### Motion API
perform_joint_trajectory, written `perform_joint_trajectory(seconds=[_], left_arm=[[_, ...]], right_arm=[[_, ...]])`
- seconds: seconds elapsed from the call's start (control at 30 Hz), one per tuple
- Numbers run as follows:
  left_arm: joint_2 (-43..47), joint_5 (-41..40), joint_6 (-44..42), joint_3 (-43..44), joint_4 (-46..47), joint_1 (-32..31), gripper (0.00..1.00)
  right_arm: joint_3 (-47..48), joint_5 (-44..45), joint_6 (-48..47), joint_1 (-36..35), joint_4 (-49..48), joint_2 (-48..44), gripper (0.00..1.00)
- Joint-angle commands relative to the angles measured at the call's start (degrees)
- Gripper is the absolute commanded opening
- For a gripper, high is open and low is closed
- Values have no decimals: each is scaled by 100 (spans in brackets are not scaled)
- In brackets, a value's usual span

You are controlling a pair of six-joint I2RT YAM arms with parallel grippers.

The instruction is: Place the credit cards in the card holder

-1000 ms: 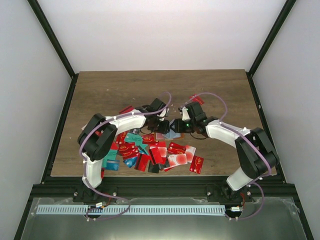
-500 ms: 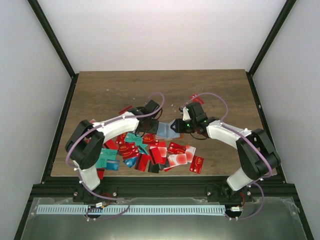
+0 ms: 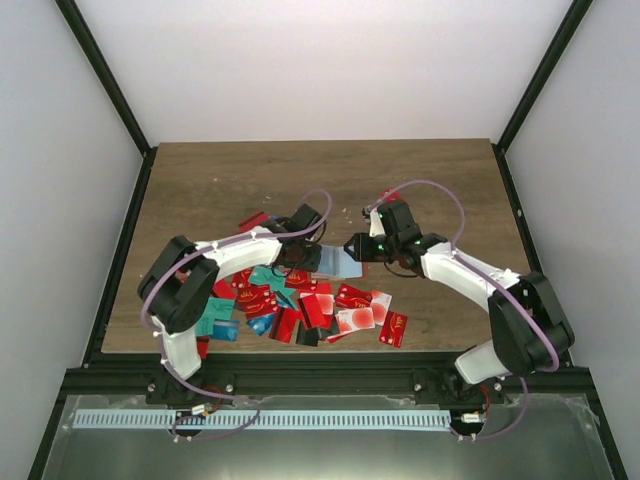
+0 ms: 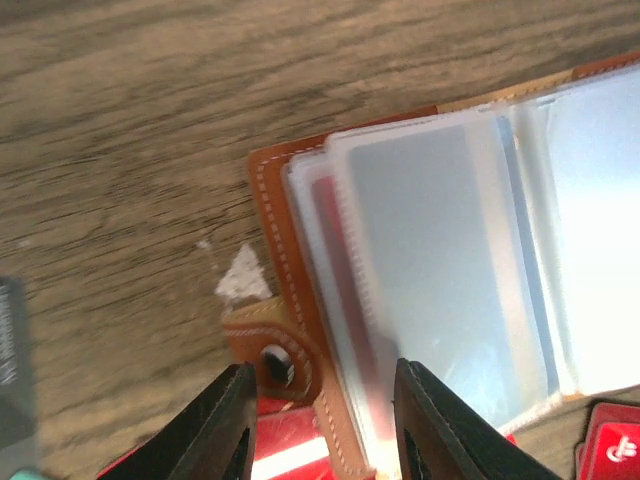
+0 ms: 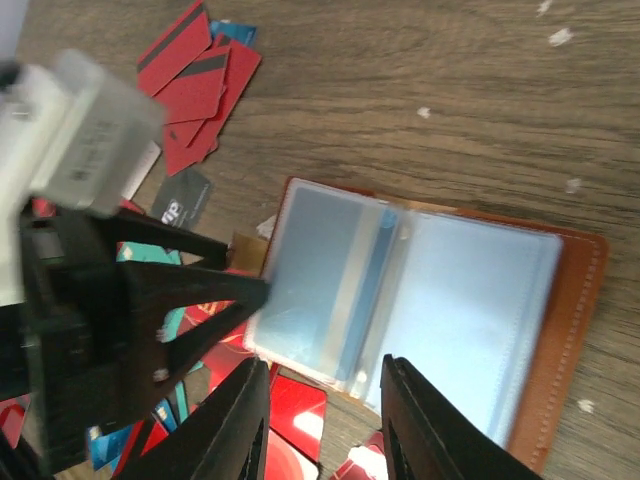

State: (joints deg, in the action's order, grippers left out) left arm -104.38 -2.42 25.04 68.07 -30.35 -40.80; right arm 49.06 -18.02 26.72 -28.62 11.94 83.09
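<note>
The card holder (image 4: 440, 260) runs off the right edge of my left wrist view. Overhead, I can't read the credit cards (image 3: 300, 305). The left gripper (image 5: 245, 268) looks blurred from the right wrist.

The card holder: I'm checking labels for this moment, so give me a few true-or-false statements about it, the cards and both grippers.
1. The brown stitched leather card holder lies open, with its pale plastic sleeves facing up. True.
2. All the thin plastic credit cards are red. False: some are teal and at least one is dark.
3. The right gripper pinches a card in its fingers. False: its fingers stand apart and empty above the holder.
4. The left gripper is at the holder's edge with the snap tab. True.
</note>
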Motion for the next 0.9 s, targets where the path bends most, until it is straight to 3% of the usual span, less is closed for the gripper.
perform_joint_trajectory(seconds=[0.0,0.47,0.7,0.87], left_arm=[[-459,377,-172,281,248,14,39],[-984,829,-98,814,335,3,35],[-56,413,-42,427,207,5,43],[728,584,-19,-59,-23,-19,49]], right_arm=[[80,-549,13,6,-227,221,33],[-114,-408,46,389,-125,242,32],[-419,-1223,-111,380,-140,-143,32],[-890,-1701,25,91,-153,-494,33]])
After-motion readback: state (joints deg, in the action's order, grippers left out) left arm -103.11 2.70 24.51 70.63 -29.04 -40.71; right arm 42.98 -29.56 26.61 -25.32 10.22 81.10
